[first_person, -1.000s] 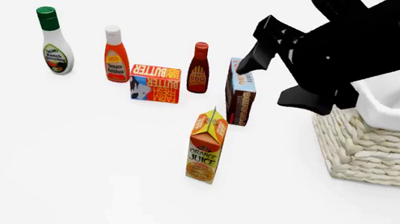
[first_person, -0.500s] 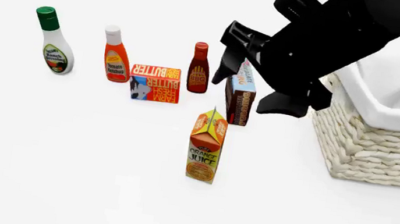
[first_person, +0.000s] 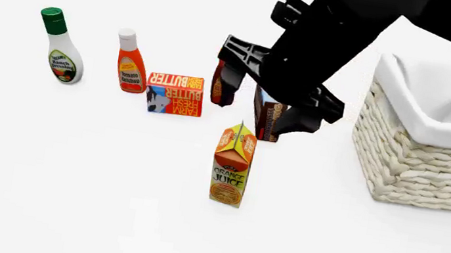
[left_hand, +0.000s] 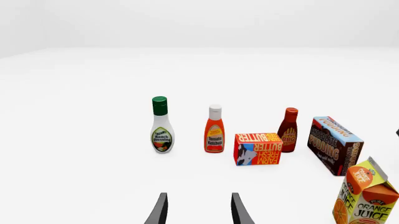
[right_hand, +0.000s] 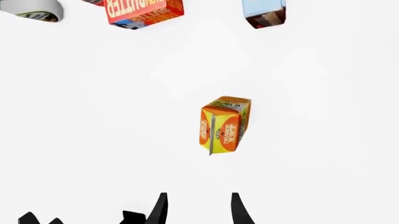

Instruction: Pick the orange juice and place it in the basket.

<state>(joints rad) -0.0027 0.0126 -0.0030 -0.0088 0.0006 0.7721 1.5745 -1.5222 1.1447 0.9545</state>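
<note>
From the left wrist, the left gripper [left_hand: 198,211] shows two dark fingertips spread apart with nothing between them; ahead of it stand a ranch bottle [left_hand: 161,125], a ketchup bottle [left_hand: 214,129], a butter box [left_hand: 258,148], a BBQ sauce bottle [left_hand: 288,130] and a pudding box [left_hand: 335,144], with the orange juice [left_hand: 364,195] off to one side, nearer than the rest. In the front view, the right gripper [first_person: 266,99] hangs above and just beyond the upright orange juice, fingers parted around empty air, partly hiding the pudding box; the basket [first_person: 428,169] sits to its right, holding only its white cloth lining [first_person: 442,97]. From the right wrist, the carton's gable top lies straight ahead between the parted fingertips' line, well apart from them.
</note>
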